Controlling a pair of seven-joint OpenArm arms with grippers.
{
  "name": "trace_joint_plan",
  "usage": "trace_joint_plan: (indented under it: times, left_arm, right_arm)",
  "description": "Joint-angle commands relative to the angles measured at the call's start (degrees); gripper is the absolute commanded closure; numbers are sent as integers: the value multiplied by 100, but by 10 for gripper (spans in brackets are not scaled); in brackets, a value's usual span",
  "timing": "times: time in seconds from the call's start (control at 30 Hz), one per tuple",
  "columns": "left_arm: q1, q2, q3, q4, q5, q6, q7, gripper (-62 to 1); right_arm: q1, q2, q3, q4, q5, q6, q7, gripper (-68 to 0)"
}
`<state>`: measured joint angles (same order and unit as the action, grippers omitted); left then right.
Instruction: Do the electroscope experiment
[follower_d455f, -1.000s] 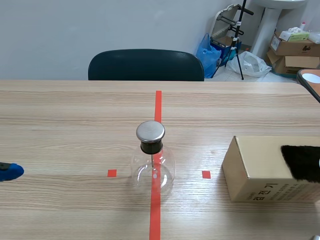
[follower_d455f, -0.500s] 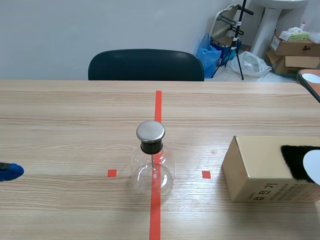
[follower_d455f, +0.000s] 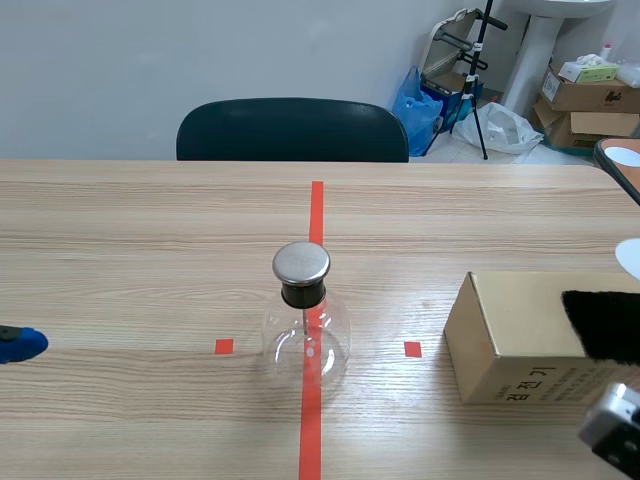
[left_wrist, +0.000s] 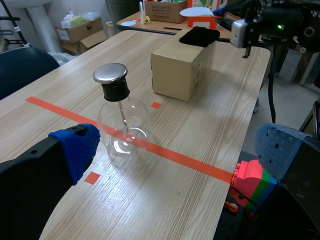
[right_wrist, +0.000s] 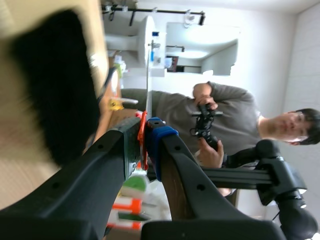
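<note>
The electroscope (follower_d455f: 305, 320) is a round glass flask with a black stopper and a flat metal cap, standing on the red tape line at the table's middle. It also shows ahead of my left gripper (left_wrist: 177, 147), which is open and empty at the left edge, blue pad (follower_d455f: 20, 343) showing. A cardboard box (follower_d455f: 520, 335) at the right carries a black furry cloth (follower_d455f: 605, 320). My right gripper (right_wrist: 145, 137) is shut on the orange handle of a thin white disc (right_wrist: 148, 65). The disc (follower_d455f: 630, 258) hangs above the box's far right edge, beside the cloth (right_wrist: 55, 85).
A dark chair (follower_d455f: 292, 130) stands behind the table's far edge. Boxes and bags lie on the floor at the back right. A person (right_wrist: 225, 125) holding a controller shows in the right wrist view. A coloured block (left_wrist: 252, 180) sits below the table's edge by my left gripper.
The white disc has risen from in front of the black cloth to above the box's far edge. The right arm's wrist has come into view at the lower right.
</note>
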<state>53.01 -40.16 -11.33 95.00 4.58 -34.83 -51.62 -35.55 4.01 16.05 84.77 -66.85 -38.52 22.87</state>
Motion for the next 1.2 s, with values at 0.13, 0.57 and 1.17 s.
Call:
trace_joint_plan:
  times: [0.13, 0.57, 1.17]
  left_arm:
    - [28, 28, 15, 70, -46, -48, -85, -623]
    - [-927, 26, 92, -236, -50, -505, 1399, -37]
    - [-3910, 426, 2282, -2686, -44, -505, 1373, -32]
  right_arm:
    - [22, 330, -511, 612, 37, 59, -643, -17]
    - [407, 765, -1910, 1069, -501, 501, -2100, -18]
    - [1032, 981, -3652, 1025, -1174, 562, -3556, -17]
